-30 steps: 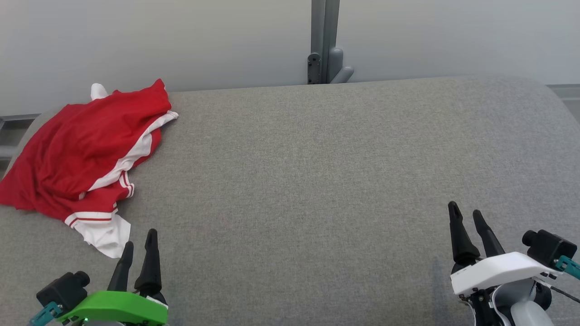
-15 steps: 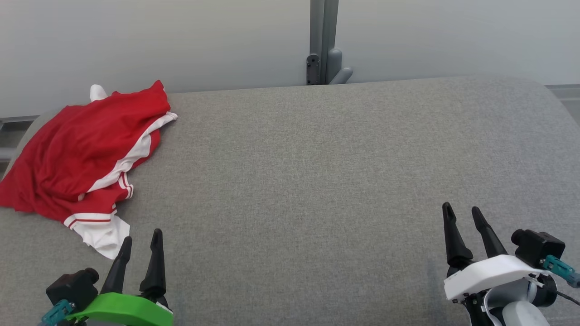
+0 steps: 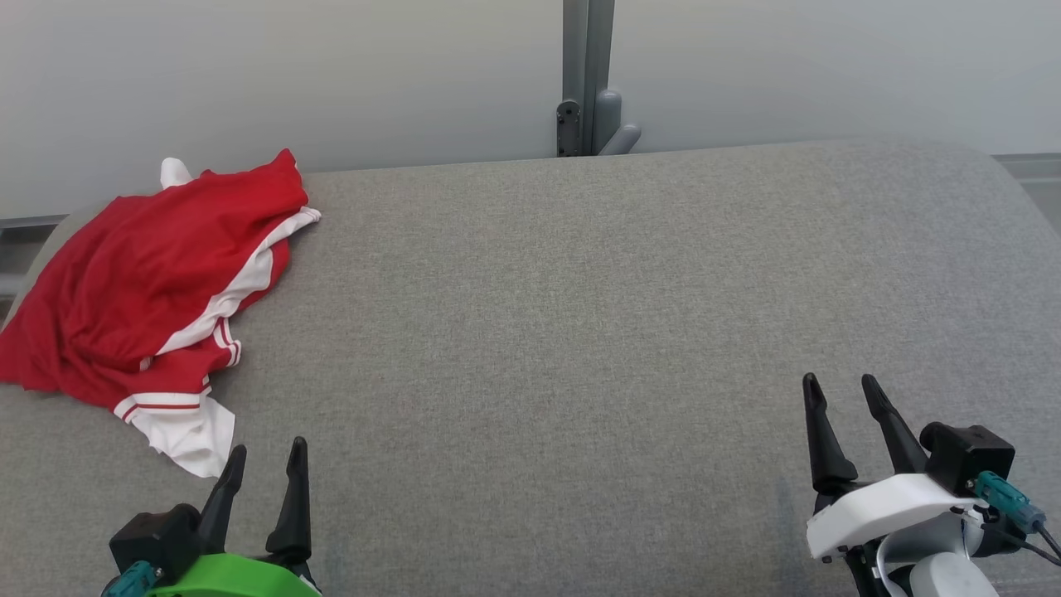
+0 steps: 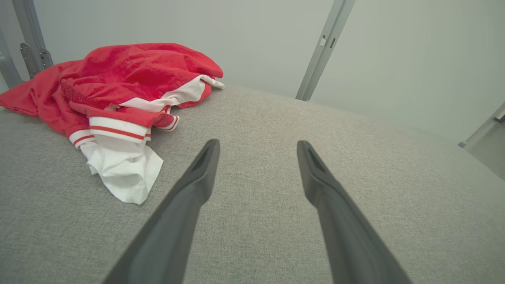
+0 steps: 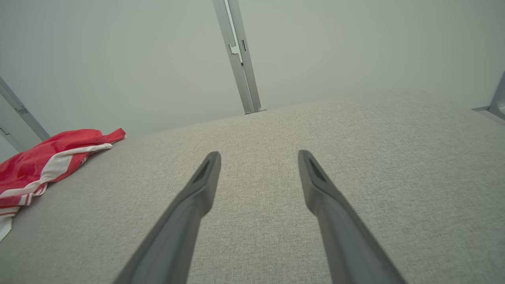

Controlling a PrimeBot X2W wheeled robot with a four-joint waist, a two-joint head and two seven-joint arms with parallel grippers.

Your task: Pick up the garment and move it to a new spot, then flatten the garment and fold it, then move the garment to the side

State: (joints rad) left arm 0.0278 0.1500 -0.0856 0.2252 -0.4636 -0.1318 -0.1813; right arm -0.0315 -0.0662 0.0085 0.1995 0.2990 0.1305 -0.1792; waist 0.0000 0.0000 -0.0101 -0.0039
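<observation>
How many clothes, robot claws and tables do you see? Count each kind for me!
Clothes: 1, the red and white garment
Robot claws: 2, the left gripper and the right gripper, both open
Tables: 1, the grey fabric-covered table
Total: 4

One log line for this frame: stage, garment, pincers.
stage: pre-grasp | garment: crumpled, far left of grey surface, untouched | left pincer: open, short of garment | right pincer: open, empty

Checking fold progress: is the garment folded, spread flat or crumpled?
Crumpled. The garment lies bunched in uneven wrinkles on the grey surface, with a white end sticking out loose.
</observation>
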